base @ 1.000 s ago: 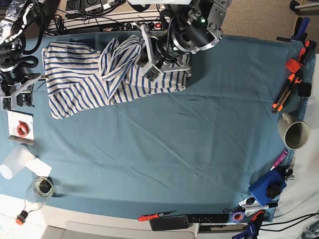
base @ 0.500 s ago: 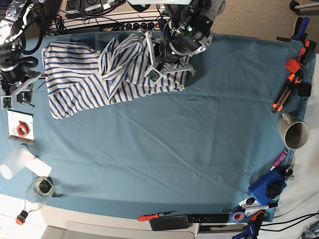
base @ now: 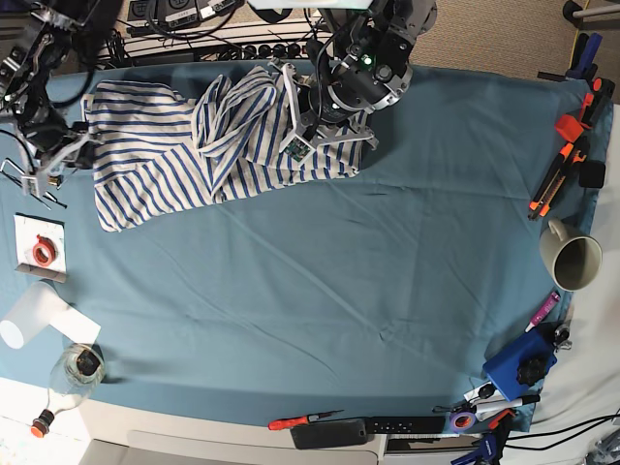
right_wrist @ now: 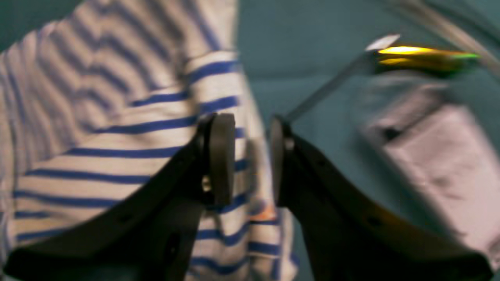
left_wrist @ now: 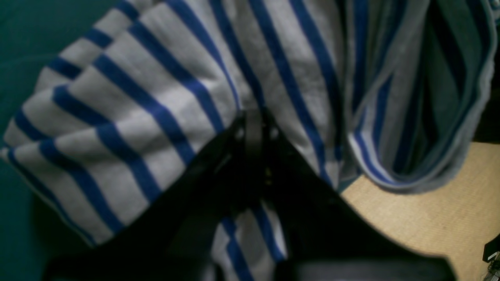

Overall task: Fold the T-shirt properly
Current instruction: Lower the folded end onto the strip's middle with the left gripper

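The T-shirt (base: 165, 155), white with blue stripes, lies crumpled at the table's far left on the teal cloth, a raised fold (base: 232, 111) running through its middle. My left gripper (base: 294, 124) is at the shirt's right part, shut and empty above the striped fabric (left_wrist: 164, 105), as the left wrist view shows with the left gripper (left_wrist: 254, 121) hovering over the cloth. My right gripper (base: 70, 155) hangs at the shirt's left edge. In the blurred right wrist view the right gripper (right_wrist: 250, 156) is open, the striped hem (right_wrist: 218, 101) showing behind its narrow gap.
A yellow-handled screwdriver (right_wrist: 422, 54) and small tools lie left of the shirt. A white card with a red ring (base: 39, 250), a paper roll (base: 29, 315) and a bottle (base: 73, 373) sit front left. A cup (base: 572, 254), tools (base: 567, 160) and a blue box (base: 520, 363) line the right edge.
My right arm has swung down and in to the shirt's left edge. The left arm has turned and shifted slightly, still shut and empty.
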Available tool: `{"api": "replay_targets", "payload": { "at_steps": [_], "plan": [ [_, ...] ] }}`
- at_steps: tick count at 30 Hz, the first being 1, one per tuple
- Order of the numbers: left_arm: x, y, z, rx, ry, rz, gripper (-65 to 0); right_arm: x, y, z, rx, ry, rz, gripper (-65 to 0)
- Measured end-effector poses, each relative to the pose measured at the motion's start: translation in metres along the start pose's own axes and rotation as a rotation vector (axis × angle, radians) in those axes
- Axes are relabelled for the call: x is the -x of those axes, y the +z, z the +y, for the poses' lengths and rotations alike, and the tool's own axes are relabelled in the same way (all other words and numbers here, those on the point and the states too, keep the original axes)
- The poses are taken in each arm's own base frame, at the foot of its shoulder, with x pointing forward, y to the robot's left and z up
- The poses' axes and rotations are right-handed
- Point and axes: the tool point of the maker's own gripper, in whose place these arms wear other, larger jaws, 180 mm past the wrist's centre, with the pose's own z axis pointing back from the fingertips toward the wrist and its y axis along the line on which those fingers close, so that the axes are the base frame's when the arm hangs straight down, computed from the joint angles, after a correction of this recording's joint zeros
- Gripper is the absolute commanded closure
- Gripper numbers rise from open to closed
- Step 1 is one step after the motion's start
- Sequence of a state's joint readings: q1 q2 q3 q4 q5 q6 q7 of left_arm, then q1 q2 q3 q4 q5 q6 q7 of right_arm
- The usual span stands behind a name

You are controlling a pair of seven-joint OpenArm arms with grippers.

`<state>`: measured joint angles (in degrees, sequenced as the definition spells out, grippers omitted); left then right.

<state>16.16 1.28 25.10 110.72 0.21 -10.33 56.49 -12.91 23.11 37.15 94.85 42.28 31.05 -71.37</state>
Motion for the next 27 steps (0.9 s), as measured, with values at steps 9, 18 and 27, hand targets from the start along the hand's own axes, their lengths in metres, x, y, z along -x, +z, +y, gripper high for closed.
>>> {"api": "replay_targets", "payload": {
  "at_steps": [9, 18, 27],
  "plan": [
    [0.0, 0.0, 0.0, 0.0, 0.0, 0.0, 0.0, 0.007, 0.001, -0.017, 0.096, 0.015, 0.046, -16.1],
    [-0.007, 0.0, 0.003, -0.006, -0.007, -0.021, 0.0, 0.002, 0.001, -0.021, 0.114, 0.049, 0.022, -16.2],
    [-0.009, 0.0, 0.003, -0.006, -0.007, -0.033, 0.0, -0.005, 0.014, -0.011, -0.002, 0.069, 0.078, -32.6]
  ]
}}
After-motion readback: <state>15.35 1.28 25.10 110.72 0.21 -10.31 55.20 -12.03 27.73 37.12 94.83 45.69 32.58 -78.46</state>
